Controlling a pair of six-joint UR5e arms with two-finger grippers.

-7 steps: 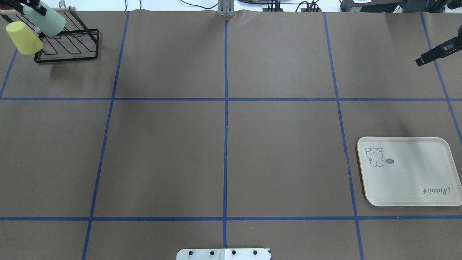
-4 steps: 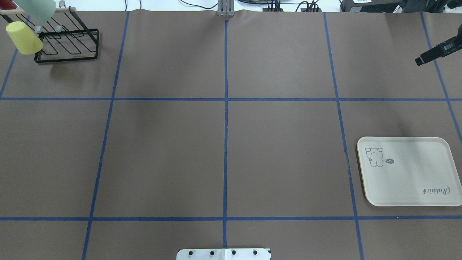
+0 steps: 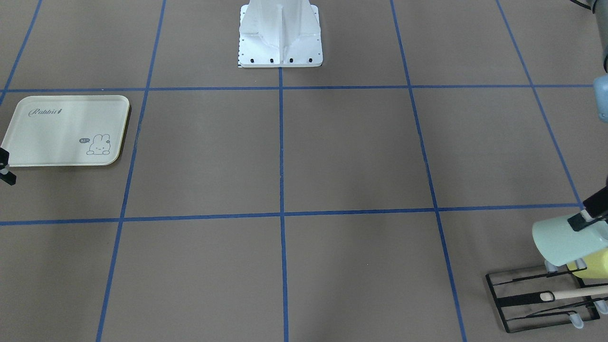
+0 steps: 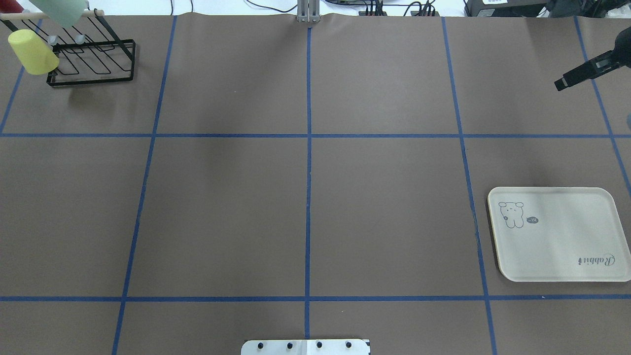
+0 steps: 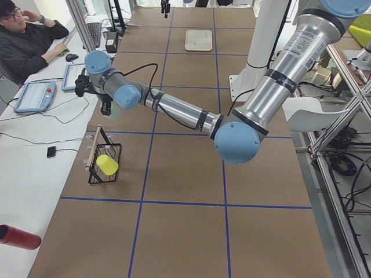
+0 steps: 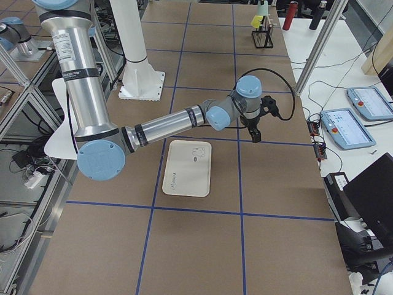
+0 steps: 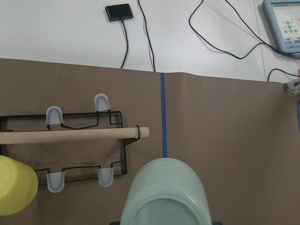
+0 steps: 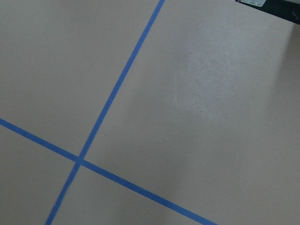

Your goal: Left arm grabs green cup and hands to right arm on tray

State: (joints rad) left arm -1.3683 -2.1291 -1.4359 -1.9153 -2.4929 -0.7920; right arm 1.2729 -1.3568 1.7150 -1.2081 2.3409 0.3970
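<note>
My left gripper is shut on the green cup and holds it tilted in the air above the black wire rack. The cup fills the bottom of the left wrist view and sits at the top left corner of the overhead view. The cream tray with the rabbit drawing lies at the right, with nothing on it. My right gripper hangs above the table beyond the tray and is empty. Its fingers show as one narrow black bar.
A pale yellow cup sits upside down on a prong of the rack, just below the green cup. The rack has a wooden handle. The robot base is at the near middle edge.
My left gripper has lifted the green cup off the rack and carried it up, toward the top of the overhead view. The right gripper has shifted a little to the left.
</note>
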